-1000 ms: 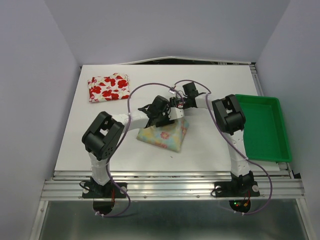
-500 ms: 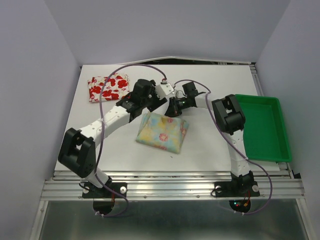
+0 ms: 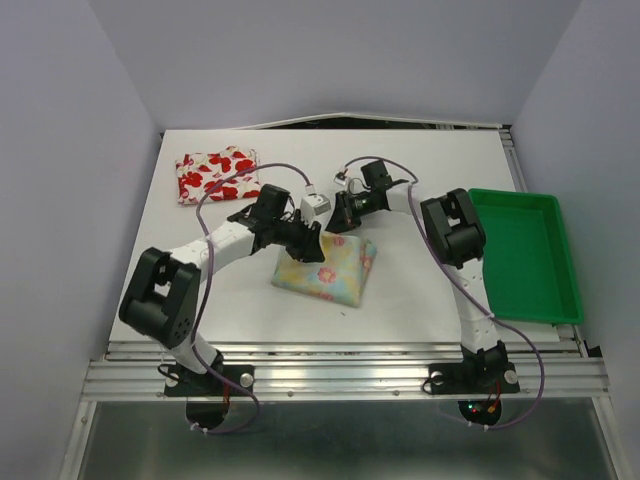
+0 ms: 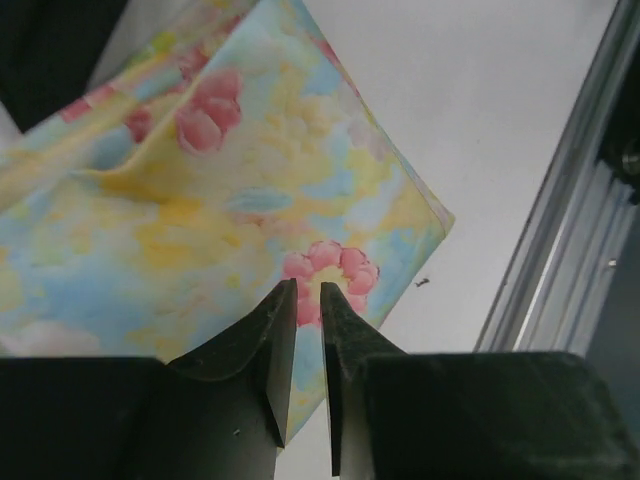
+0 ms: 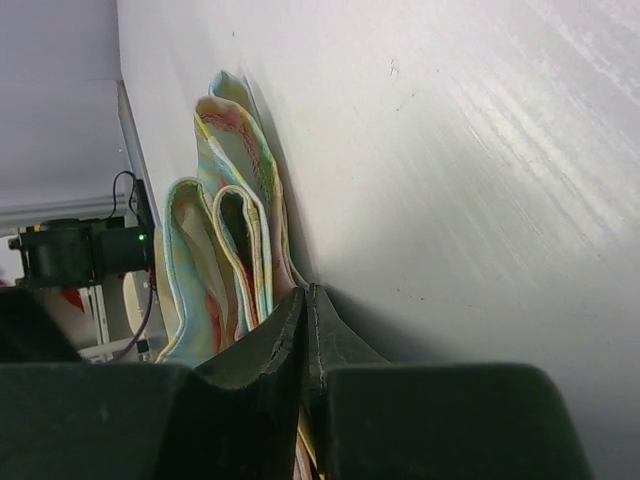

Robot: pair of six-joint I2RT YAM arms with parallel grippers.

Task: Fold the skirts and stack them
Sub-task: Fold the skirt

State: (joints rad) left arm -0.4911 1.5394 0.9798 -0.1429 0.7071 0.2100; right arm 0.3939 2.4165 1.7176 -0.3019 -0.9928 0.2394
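The right gripper (image 5: 305, 292) is clamped on the far edge of the folded pale yellow floral skirt (image 3: 325, 265), which lies in the middle of the table (image 3: 420, 150), slightly toward its near edge. The left gripper (image 4: 308, 290) sits over the skirt's top face with its jaws a narrow slit apart. I cannot tell whether they pinch any cloth.

The folded layers fan apart just beside the right fingers, so that grip may hold only some of them. A lift or pull would then probably spill the fold open. The two wrists are also very close and could knock together.

The red-flowered skirt (image 3: 217, 173) lies well apart near the far left corner, so carrying the fold there risks sagging.

No brand, label or writing is legible anywhere.
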